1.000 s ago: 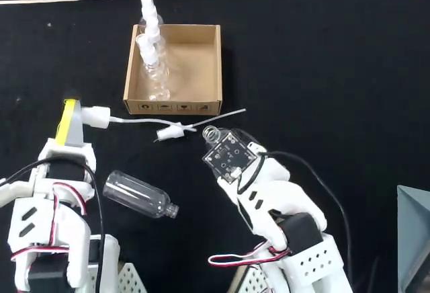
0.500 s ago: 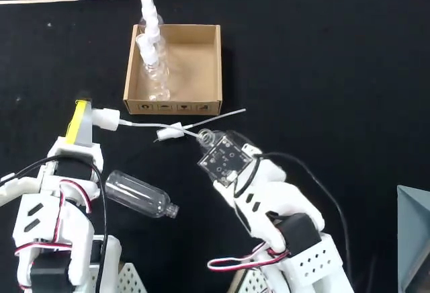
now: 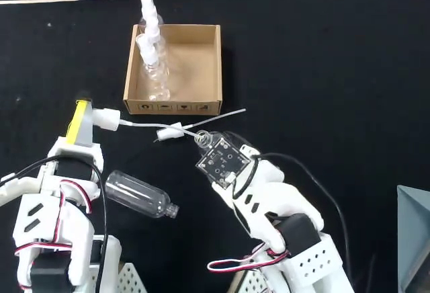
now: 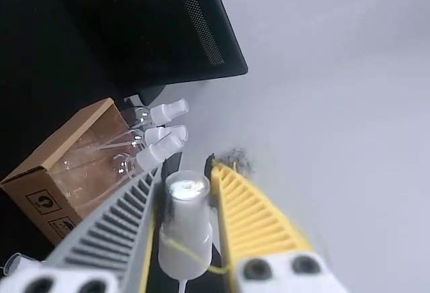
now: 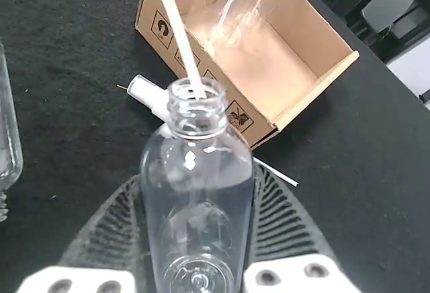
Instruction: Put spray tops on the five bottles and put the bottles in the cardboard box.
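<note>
Left jaws: closed on a white spray top (image 4: 183, 229), pinched between the grey finger and the yellow one; its thin dip tube (image 3: 158, 126) runs out sideways from these jaws toward the right jaws

Right jaws: closed around a clear bottle (image 5: 197, 199), one ribbed finger on either side of its body, the open neck pointing out past the tips; in the high view the mouth of this bottle (image 3: 202, 138) shows just ahead of the arm's wrist board

Tube end meets the held bottle's mouth; in the right wrist view the tip sits at the rim and looks just inside; depth cannot be judged

Second spray top (image 3: 170, 132) lies loose on the black worktop (image 3: 322, 71), between the two sets of jaws, under the held tube and just beside the held bottle's neck; its own tube trails off past the right jaws toward the box corner

Uncapped bottle (image 3: 138, 195) lies on its side on the worktop, behind the left jaws, beside that arm's body, apart from both jaws

Cardboard box (image 3: 209, 64) stands beyond both sets of jaws, open side up; capped bottles (image 3: 156, 71) crowd the side of it nearer the left jaws; three white spray heads show there in the left wrist view
</note>
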Tool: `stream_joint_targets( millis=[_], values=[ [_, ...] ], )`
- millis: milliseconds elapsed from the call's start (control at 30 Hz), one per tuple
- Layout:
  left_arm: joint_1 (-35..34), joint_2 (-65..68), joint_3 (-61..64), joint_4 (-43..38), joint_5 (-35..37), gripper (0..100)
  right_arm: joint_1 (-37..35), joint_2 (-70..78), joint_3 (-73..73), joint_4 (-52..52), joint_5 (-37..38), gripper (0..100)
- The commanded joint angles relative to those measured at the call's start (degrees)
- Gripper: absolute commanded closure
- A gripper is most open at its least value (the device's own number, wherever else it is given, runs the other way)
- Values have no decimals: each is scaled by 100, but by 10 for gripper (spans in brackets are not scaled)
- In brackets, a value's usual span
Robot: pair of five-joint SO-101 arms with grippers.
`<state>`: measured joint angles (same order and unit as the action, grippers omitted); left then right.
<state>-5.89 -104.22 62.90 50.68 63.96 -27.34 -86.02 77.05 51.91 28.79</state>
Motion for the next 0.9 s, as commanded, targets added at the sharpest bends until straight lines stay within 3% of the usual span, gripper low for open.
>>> stream_joint_targets(
  millis=[0,867],
  values=[
    [66,-18,-57,-114,-9,972,-97,-110,-31,-114,18,988],
    [954,-18,163,-132,-563,972,-97,-110,-31,-114,18,988]
  ],
)
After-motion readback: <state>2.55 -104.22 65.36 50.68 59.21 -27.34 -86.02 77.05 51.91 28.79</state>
